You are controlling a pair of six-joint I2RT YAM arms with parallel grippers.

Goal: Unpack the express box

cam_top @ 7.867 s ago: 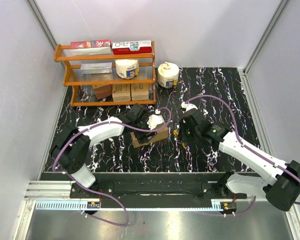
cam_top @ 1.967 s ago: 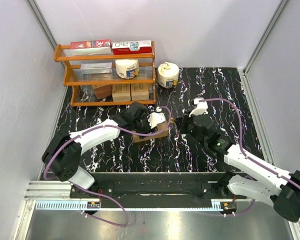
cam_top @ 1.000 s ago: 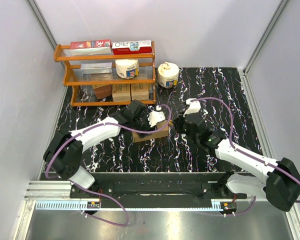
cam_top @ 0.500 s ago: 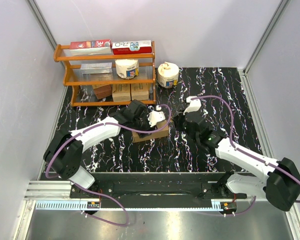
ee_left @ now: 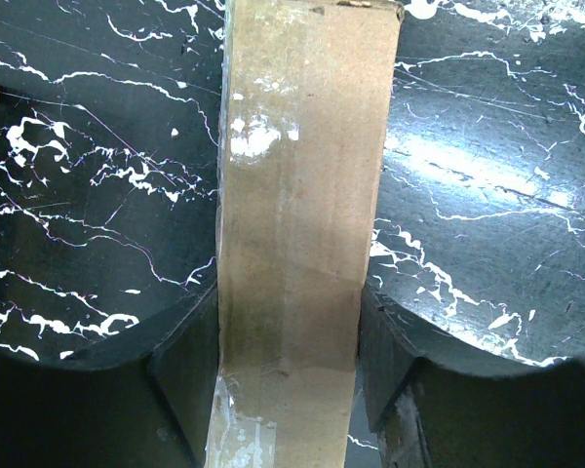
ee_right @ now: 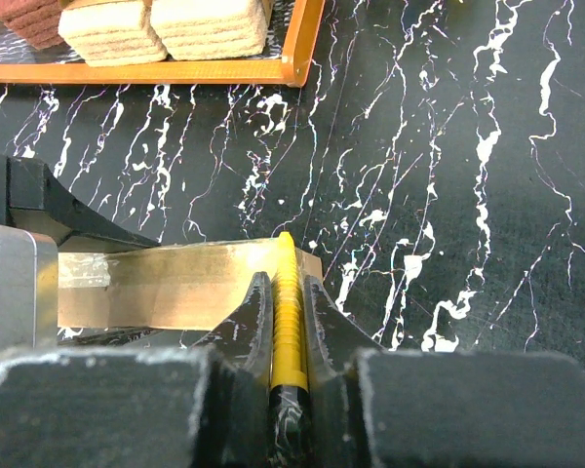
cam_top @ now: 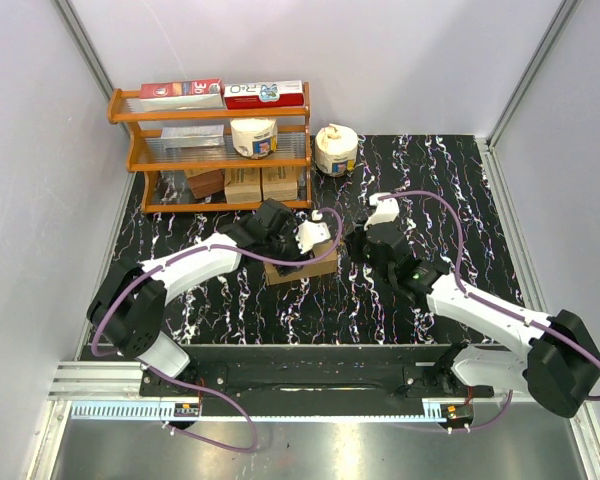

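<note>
While the left end effector [ee_left: 288, 336] clamps the express box [ee_left: 297, 175] | right end effector [ee_right: 286, 288] pinches a yellow tool [ee_right: 288, 351] at its edge

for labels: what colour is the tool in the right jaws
Yellow tool; right wrist view shows it best.

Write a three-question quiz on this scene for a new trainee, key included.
1. True or false: the left gripper is shut on the plain brown cardboard express box.
2. What does the right gripper hold? A) a red-and-white carton B) a ridged yellow tool C) nothing
3. How many white rolls stand on the black marbled table outside the orange wooden rack?
Key: 1 true; 2 B; 3 one.
</note>
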